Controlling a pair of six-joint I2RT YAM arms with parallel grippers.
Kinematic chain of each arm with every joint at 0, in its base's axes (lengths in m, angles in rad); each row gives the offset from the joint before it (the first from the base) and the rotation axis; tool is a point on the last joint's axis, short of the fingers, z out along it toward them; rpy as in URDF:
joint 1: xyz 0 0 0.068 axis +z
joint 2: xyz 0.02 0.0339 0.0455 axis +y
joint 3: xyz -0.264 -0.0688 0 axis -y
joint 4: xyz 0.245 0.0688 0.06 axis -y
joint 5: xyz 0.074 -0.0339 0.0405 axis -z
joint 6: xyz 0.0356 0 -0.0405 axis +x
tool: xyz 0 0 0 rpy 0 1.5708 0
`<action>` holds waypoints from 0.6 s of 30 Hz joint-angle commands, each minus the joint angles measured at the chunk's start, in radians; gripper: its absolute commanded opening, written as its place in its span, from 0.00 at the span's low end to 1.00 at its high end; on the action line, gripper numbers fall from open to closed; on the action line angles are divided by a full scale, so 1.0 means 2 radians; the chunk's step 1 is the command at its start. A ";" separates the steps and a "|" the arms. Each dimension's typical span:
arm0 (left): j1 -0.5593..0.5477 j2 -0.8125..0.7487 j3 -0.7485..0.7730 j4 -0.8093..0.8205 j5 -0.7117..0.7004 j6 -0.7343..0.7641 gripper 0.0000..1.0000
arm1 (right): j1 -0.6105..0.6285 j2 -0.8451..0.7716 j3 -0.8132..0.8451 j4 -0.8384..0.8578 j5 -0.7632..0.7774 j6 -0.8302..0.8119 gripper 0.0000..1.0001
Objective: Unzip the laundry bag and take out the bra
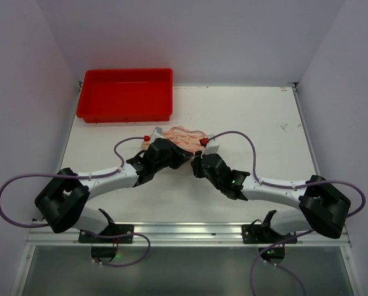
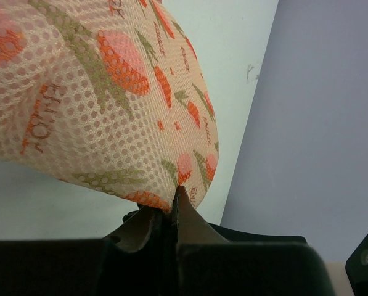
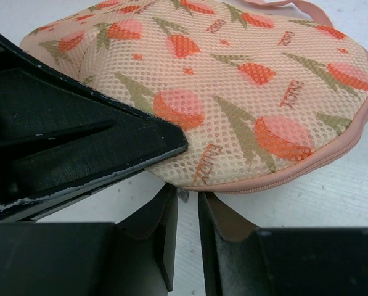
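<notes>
The laundry bag [image 1: 185,135] is a soft mesh pouch with a pink zipper edge [image 3: 307,166], lying mid-table. A cream-peach print of orange and green covers the mesh [image 3: 233,80], and a thin pink strap [image 3: 294,5] shows at the far side. My left gripper [image 2: 171,200] is shut on a pinch of the bag's mesh edge and holds it raised; its black finger [image 3: 79,142] lies over the bag's left side in the right wrist view. My right gripper [image 3: 188,200] is slightly open at the zipper edge, with a small metal zipper pull [image 3: 182,195] between its fingertips.
A rigid red plastic tray [image 1: 125,115] stands at the back left of the white table [image 1: 264,123]. Both arms [image 1: 110,176] [image 1: 270,185] converge on the bag from the near edge. Pale walls close in the table on three sides.
</notes>
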 commanded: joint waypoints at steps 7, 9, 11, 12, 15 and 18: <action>-0.003 -0.023 0.014 0.019 0.001 -0.001 0.00 | 0.002 0.002 0.031 0.002 0.054 0.009 0.00; -0.002 -0.027 0.008 0.017 0.000 0.007 0.00 | 0.002 -0.016 0.031 -0.027 0.051 0.011 0.00; -0.002 -0.034 0.002 0.007 -0.008 0.024 0.00 | 0.001 -0.034 0.030 -0.049 0.048 0.004 0.00; -0.001 -0.037 0.001 0.003 -0.009 0.033 0.00 | 0.001 -0.056 0.028 -0.075 0.041 -0.002 0.00; 0.000 -0.046 0.001 -0.020 -0.009 0.076 0.00 | -0.004 -0.084 0.022 -0.140 0.036 -0.007 0.00; 0.001 -0.056 -0.010 -0.022 0.007 0.140 0.00 | -0.019 -0.124 0.010 -0.197 0.013 -0.002 0.00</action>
